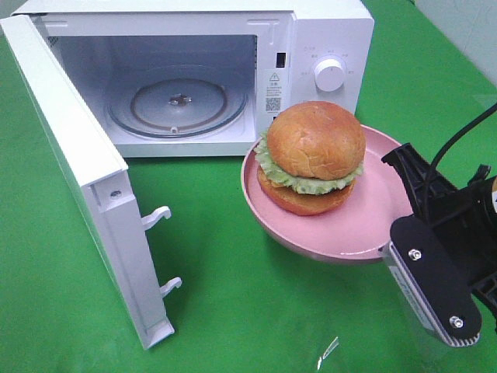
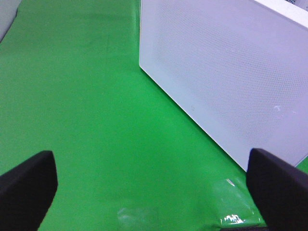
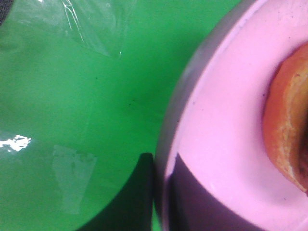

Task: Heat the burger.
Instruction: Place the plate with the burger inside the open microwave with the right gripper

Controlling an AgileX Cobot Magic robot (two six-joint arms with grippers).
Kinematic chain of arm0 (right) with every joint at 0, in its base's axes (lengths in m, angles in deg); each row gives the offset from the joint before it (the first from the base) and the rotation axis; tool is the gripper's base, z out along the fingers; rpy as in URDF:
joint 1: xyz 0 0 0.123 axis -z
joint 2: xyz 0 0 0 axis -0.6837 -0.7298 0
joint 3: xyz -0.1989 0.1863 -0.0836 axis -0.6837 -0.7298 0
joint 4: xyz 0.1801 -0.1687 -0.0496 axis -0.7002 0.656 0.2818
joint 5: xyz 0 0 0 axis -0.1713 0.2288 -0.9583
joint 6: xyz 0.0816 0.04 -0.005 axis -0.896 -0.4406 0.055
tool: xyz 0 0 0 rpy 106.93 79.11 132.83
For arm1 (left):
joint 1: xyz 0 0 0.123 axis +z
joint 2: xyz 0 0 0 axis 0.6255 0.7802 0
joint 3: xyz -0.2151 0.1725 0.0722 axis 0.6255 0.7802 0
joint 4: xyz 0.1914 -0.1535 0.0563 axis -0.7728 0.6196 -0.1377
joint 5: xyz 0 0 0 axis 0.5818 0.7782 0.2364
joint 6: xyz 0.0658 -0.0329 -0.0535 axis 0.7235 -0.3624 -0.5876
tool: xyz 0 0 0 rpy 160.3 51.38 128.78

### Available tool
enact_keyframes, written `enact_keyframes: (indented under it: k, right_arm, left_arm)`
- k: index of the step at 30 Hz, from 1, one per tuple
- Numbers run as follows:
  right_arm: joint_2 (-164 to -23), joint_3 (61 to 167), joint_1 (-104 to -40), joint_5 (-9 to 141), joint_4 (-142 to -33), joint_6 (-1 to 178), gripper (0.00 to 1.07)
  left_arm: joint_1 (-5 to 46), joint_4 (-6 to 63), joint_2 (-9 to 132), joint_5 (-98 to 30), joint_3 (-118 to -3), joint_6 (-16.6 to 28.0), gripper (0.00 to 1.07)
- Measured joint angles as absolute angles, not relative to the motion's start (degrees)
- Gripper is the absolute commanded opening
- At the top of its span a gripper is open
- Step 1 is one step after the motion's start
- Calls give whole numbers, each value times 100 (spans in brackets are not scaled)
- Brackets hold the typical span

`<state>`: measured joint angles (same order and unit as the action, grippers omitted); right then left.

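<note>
The burger (image 1: 314,158), with a golden bun, green lettuce and a red bottom layer, sits on a pink round dish (image 1: 365,225) just in front of the open microwave (image 1: 194,78). My right gripper (image 1: 388,247) is shut on the dish's near right rim. In the right wrist view one dark finger lies outside the dish rim (image 3: 166,144), and the burger's edge (image 3: 286,125) shows beside it. My left gripper (image 2: 154,192) is open over bare green cloth, with nothing between its fingers (image 2: 26,187). It does not show in the exterior view.
The microwave door (image 1: 85,179) swings out to the left, and its white outer face (image 2: 226,72) is close to my left gripper. A glass turntable (image 1: 177,105) lies inside the cavity. Green cloth (image 1: 256,311) covers the table.
</note>
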<state>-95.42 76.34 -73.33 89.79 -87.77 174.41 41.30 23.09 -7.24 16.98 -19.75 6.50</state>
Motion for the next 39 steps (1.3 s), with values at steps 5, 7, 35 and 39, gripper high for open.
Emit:
enact_keyframes:
  k: [5,7,35,39]
  right_arm:
    - [-9565,7634,-7344,8979,-8680,17544,0]
    - [-9571,7634,-7344,8962,-8617,17532,0]
    - [-10510,8499,-7923,8830,-8376,17194,0]
    - [-10631,8665,-7980,8824,-8382,17171,0]
  left_arm:
    - [4130,2309,-724,1698,-1975,650,100]
    - [4130,2309,-724,1698,-1975,650,100]
    - [4130,2309,-724,1698,-1975,650,100]
    - [4130,2309,-724,1698,-1975,650,100]
